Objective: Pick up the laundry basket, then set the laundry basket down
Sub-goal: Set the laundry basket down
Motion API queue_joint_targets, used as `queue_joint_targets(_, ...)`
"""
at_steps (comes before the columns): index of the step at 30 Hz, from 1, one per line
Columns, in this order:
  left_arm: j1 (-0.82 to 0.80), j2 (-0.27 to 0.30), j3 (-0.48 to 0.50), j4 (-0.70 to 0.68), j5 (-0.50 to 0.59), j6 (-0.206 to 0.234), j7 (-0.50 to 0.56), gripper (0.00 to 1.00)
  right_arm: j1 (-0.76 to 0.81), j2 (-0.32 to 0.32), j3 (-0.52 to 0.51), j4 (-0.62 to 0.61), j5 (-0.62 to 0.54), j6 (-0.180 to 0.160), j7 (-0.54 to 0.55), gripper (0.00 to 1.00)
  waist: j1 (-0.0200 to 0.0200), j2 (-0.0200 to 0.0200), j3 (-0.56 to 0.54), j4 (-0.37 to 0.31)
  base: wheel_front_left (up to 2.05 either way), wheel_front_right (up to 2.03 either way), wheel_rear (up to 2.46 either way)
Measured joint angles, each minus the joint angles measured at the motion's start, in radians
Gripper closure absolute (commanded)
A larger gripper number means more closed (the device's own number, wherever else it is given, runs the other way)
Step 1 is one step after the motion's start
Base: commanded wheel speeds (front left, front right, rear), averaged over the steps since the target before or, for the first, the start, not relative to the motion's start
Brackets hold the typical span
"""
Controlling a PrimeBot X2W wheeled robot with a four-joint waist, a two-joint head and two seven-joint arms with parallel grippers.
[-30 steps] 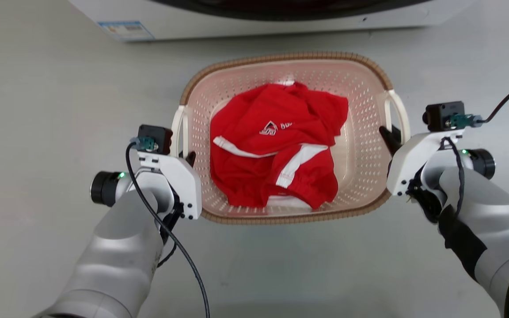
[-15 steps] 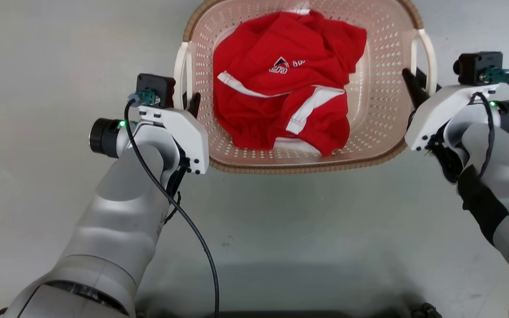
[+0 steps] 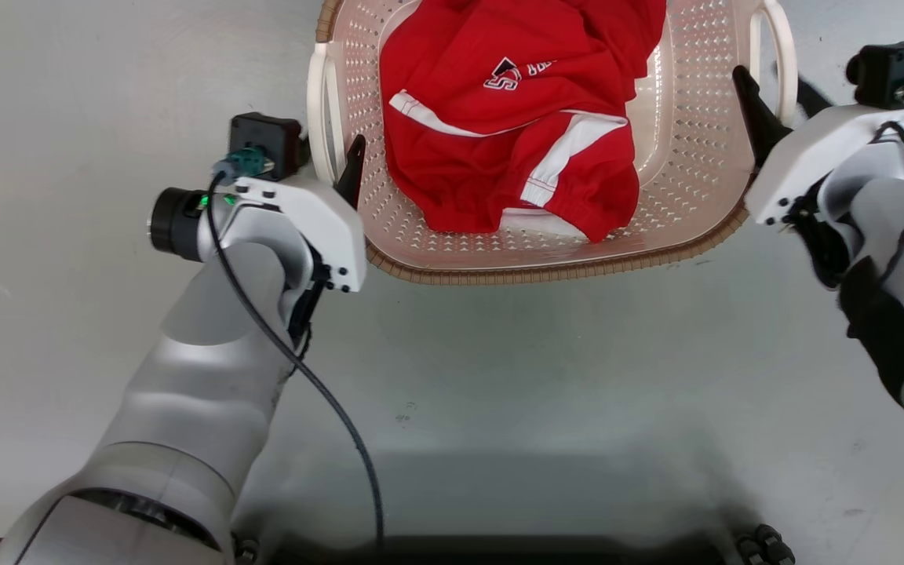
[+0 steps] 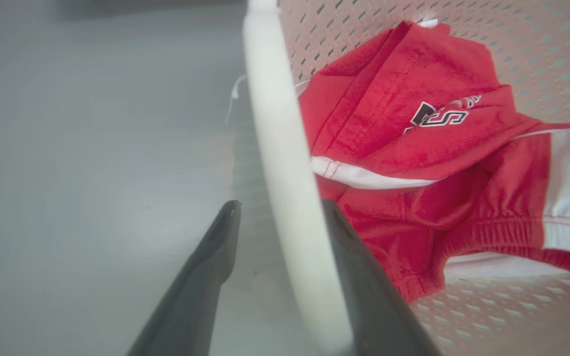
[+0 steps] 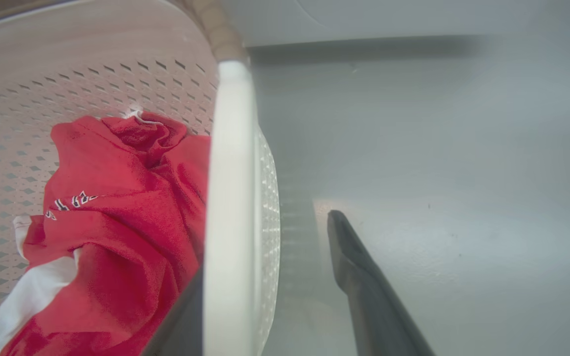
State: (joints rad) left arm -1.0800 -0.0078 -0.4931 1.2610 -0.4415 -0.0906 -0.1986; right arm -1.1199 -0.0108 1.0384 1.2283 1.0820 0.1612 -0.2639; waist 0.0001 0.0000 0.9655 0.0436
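The left gripper [image 4: 280, 207] stands with its two long dark fingers parted around the left white plastic loop handle [image 4: 270, 113], not clamped on it. In the left wrist view the outer finger is clear of the loop with floor showing between, while the inner finger lies close against the handle's basket side; whether it touches cannot be told. The right gripper [image 3: 771, 86] is likewise spread around the right white loop handle [image 5: 230, 173]. In the right wrist view its outer finger is well apart from the loop, and the inner one is mostly hidden behind it. Both handles belong to the cream perforated plastic laundry basket with a brown woven-look rim [image 3: 679, 157], which lies between the two arms at the top of the head view and appears to rest on the pale grey floor [image 3: 538, 392]. Inside it sits a crumpled red fabric garment with white stripes [image 3: 499, 102], heaped toward the middle. It carries a black-and-white emblem [image 4: 433, 116] shaped rather like an S, with small white lettering beside it, too creased and cut off to read.
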Motion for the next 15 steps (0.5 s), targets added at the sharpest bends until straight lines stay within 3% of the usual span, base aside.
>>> queue_joint_targets(9,-0.001,0.019,-0.021,0.010,-0.010,-0.038,-0.049,0.00,0.005,-0.048,-0.035,-0.055,-0.055,-0.013,0.008,0.00,0.0000,0.0000,0.001,0.004,0.00,0.00,0.00)
queue_joint_targets(15,0.006,0.031,-0.037,-0.012,-0.030,-0.039,-0.050,0.00,0.046,-0.068,-0.033,-0.111,-0.048,-0.021,0.008,0.00,0.0000,0.0000,-0.005,0.004,0.00,0.00,0.00)
